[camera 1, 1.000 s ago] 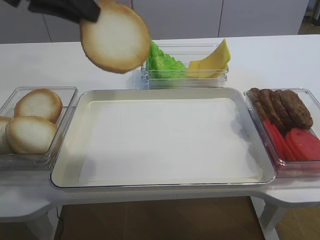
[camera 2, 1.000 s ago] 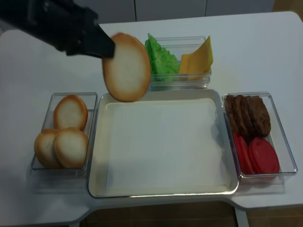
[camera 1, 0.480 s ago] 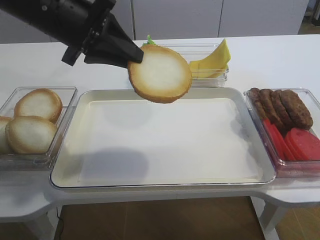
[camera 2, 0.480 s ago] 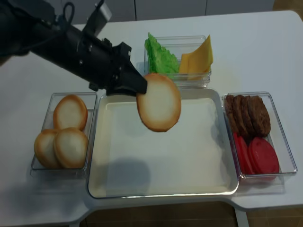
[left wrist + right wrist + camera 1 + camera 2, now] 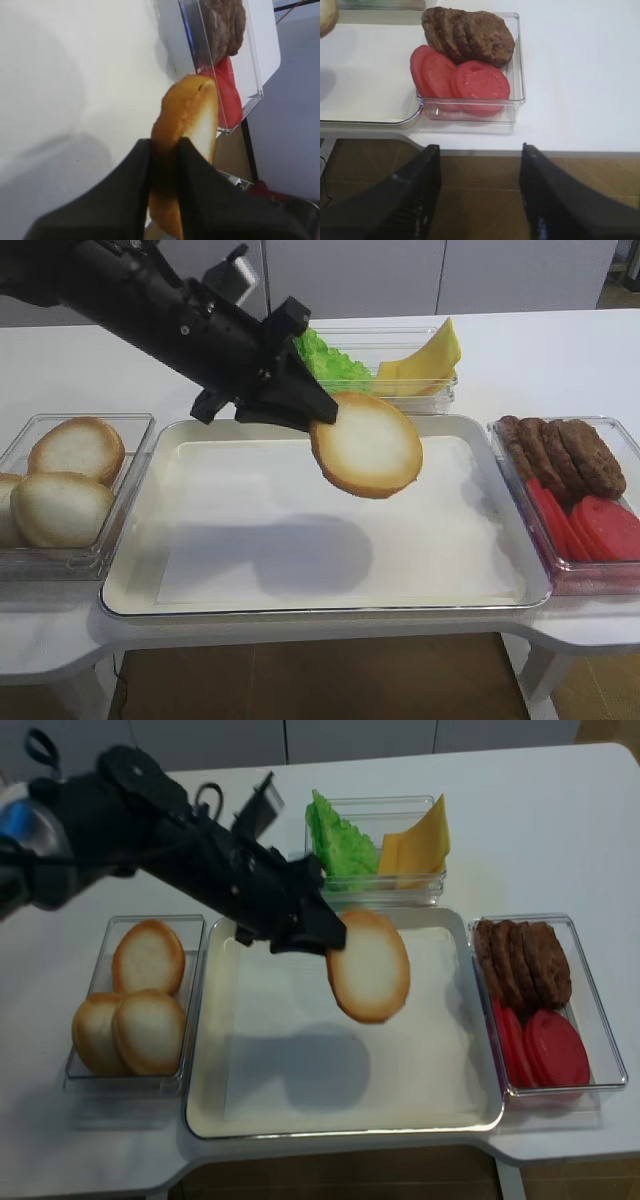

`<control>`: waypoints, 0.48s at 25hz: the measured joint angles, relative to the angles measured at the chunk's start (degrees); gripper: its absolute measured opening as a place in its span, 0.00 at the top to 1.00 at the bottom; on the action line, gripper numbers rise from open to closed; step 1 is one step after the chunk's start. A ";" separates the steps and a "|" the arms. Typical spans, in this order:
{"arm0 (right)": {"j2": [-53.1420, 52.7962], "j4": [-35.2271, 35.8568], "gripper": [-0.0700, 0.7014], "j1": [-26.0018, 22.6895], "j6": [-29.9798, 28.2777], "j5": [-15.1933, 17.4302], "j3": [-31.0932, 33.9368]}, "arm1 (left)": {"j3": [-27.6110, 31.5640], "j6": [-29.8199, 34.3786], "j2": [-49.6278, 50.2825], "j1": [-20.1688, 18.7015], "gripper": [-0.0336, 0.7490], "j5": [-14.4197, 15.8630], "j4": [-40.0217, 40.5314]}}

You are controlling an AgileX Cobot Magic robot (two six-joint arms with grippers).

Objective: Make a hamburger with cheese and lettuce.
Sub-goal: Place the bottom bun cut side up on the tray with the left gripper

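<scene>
My left gripper (image 5: 318, 420) is shut on the rim of a bun half (image 5: 367, 445), pale cream face with a golden-brown rim, and holds it tilted in the air above the middle of the metal tray (image 5: 140, 580). In the left wrist view the bun half (image 5: 187, 127) stands edge-on between my fingers (image 5: 135, 170). The green lettuce (image 5: 325, 360) and yellow cheese slices (image 5: 425, 362) sit in a clear box behind the tray. My right gripper (image 5: 480, 200) is open and empty, off the table's front edge near the patty box.
A clear box at the left holds three more bun halves (image 5: 65, 485). A clear box at the right holds dark patties (image 5: 560, 455) and red tomato slices (image 5: 595, 525). White paper lines the tray floor (image 5: 300, 540).
My left arm has carried the bun half right and down, from high at the back left to over the tray's middle. The right gripper shows no change.
</scene>
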 joint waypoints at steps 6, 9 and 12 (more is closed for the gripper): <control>0.00 0.00 0.41 0.00 0.00 0.00 0.00 | 0.00 -2.33 3.93 -1.48 0.81 -0.66 0.78; 0.00 0.00 0.41 0.00 0.00 0.00 0.00 | 0.00 -4.47 4.31 -1.48 0.81 -0.88 4.72; 0.00 0.00 0.41 0.00 0.00 0.00 0.00 | 0.00 -6.13 4.31 -1.48 0.81 -0.88 8.89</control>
